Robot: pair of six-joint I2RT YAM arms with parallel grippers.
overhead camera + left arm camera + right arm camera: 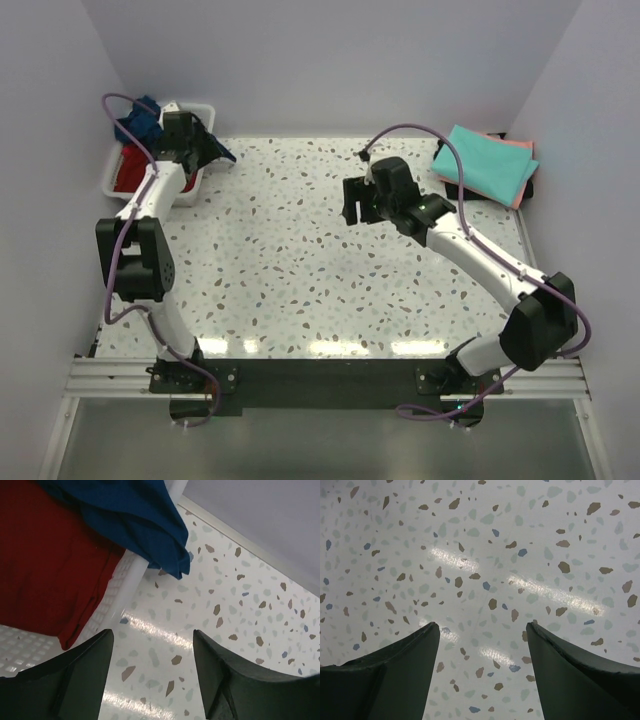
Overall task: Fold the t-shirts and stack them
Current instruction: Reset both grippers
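Folded turquoise t-shirt [483, 160] tops the salmon-pink t-shirt [516, 144] at the counter's [470, 540] far right corner, building the stack. Left pincer [152, 635], jaws apart, hovers beside the tub [108, 178] holding navy t-shirt [135, 520] and red t-shirt [45, 565], probably to fetch one; right pincer [483, 625] likewise apart, empty

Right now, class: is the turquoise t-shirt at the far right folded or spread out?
Folded: the turquoise t-shirt lies as a compact rectangle atop the salmon-pink t-shirt.
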